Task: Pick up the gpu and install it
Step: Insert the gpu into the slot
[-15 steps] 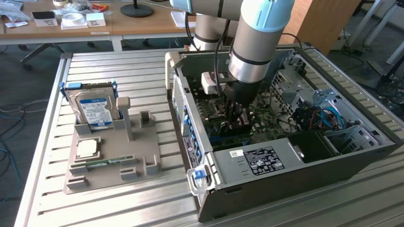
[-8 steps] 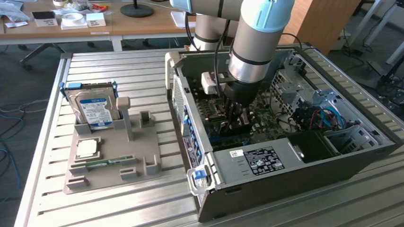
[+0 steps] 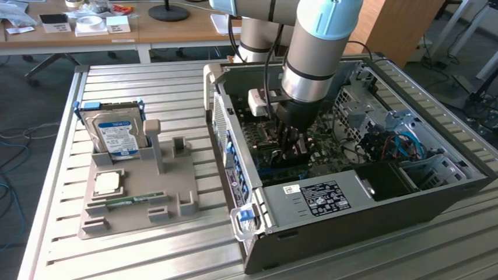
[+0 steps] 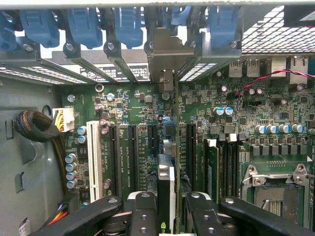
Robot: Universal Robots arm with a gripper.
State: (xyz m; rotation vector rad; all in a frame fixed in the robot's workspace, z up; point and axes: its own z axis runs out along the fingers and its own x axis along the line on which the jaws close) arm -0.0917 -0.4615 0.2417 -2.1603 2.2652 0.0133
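Gripper (image 4: 166, 216) is down inside the case (image 3: 435, 204), its fingers (image 4: 143, 216) closed on the gpu (image 4: 166, 182). The gpu stands on edge above the motherboard (image 4: 133, 118), with its metal bracket (image 4: 165, 56) at the case's rear slot openings. Outside the case, a hard drive (image 3: 116, 135) stands in a beige holder (image 3: 144, 192).

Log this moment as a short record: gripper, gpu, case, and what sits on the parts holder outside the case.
gripper: lowered inside the open computer case, fingers shut on the gpu
gpu: held edge-on over the motherboard slots, its metal bracket up at the case's rear slot openings
parts holder: on the table at the exterior view's left, beside the case
hard drive: upright in the holder
cpu: flat on the holder
RAM stick: lying in the holder
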